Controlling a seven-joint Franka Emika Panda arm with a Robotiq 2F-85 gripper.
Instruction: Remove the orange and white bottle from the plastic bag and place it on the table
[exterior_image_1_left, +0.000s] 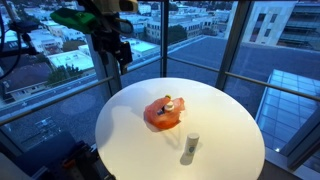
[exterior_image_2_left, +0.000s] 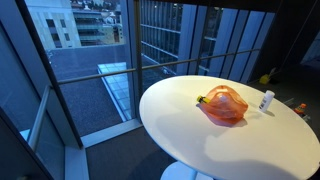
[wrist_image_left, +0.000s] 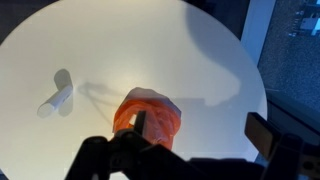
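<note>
An orange translucent plastic bag (exterior_image_1_left: 162, 114) lies near the middle of the round white table (exterior_image_1_left: 130, 140); it shows in both exterior views (exterior_image_2_left: 224, 105) and in the wrist view (wrist_image_left: 150, 118). A small white piece (exterior_image_1_left: 169, 103) pokes out at the bag's top; the rest of the orange and white bottle is hidden inside the bag. My gripper (exterior_image_1_left: 120, 50) hangs high above the table's far edge, apart from the bag. In the wrist view its fingers (wrist_image_left: 200, 130) are spread wide and empty, and the left finger overlaps the bag in the picture.
A small white bottle (exterior_image_1_left: 190, 148) stands on the table beside the bag, and also shows in an exterior view (exterior_image_2_left: 266, 100) and the wrist view (wrist_image_left: 57, 97). Glass walls surround the table. A small orange object (exterior_image_2_left: 300, 108) lies on the floor beyond the table.
</note>
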